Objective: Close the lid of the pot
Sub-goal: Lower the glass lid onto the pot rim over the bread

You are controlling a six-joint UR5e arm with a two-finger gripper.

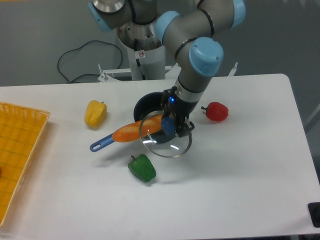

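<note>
Pincer: we see the two-finger pincer (pixel 176 127) clamped on the blue knob of the round clear glass pot lid with its thin metal rim (pixel 165 141), which hangs tilted above the white bench (pixel 240 175).
Lid position: we see it overlapping the front edge of the pot, its rim reaching out toward the bench's front edge; it is not seated.
Pot: we find the small dark round saucepan (pixel 148 107) near the middle of the bench towards the rear edge, its thin blue handle (pixel 101 144) pointing front-left.
Across the pot: an orange baguette-shaped toy (pixel 134 130) lies over the rim, partly behind the glass.
Others: yellow pepper (pixel 95 113) left, green pepper (pixel 142 167) in front, red pepper (pixel 216 111) right, orange tray (pixel 17 150) at the left edge.
</note>
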